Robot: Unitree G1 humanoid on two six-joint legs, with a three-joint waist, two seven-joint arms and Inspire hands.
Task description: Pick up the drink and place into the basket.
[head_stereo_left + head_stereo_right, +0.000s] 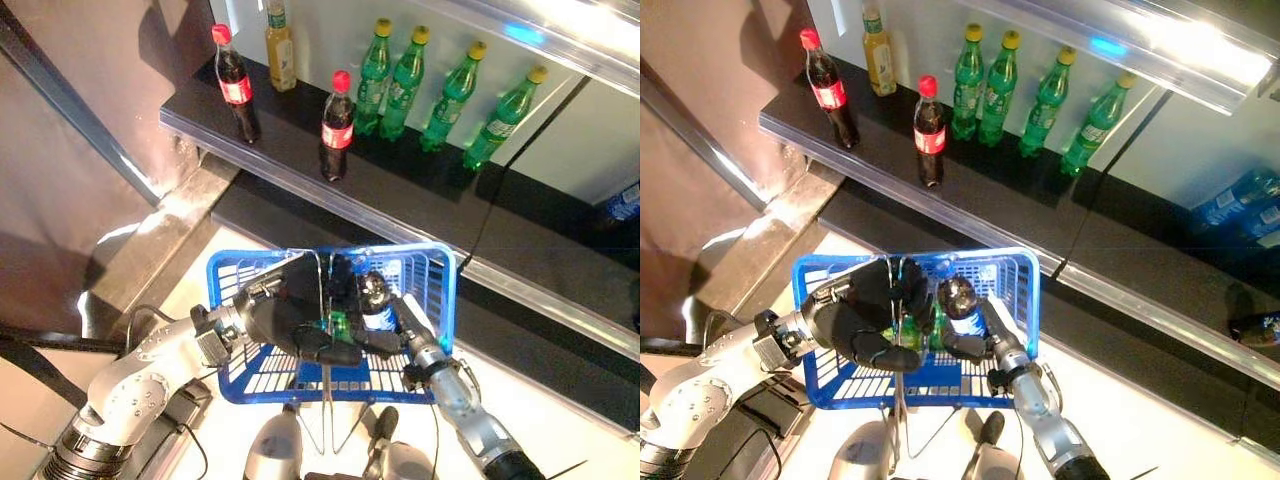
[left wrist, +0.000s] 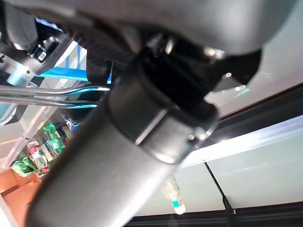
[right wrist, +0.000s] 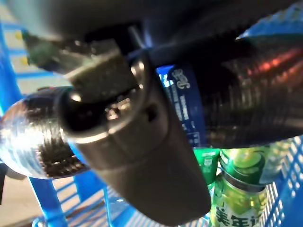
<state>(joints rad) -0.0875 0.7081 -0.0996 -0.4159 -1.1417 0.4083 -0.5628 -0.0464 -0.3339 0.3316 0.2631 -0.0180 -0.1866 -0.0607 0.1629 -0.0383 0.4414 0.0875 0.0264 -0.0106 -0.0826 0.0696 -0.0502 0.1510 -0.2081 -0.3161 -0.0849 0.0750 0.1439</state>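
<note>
A blue plastic basket [image 1: 441,292] stands in front of me below a shelf. My left hand [image 1: 288,318] is curled round its metal handle [image 2: 61,91] over the basket's middle. My right hand [image 1: 398,335] reaches in from the right, shut on a dark drink bottle [image 1: 375,296] with a blue label [image 3: 183,108]. That bottle is inside the basket's walls, tilted, its rounded end upward. Under it in the basket lie green cans [image 3: 239,195]; I cannot tell whether the dark bottle rests on them.
A dark shelf [image 1: 200,122] runs across behind the basket. On it stand two cola bottles [image 1: 337,125] with red caps, a yellow bottle [image 1: 280,45] and several green bottles [image 1: 400,85]. A lower ledge [image 1: 560,290] passes just behind the basket's far rim.
</note>
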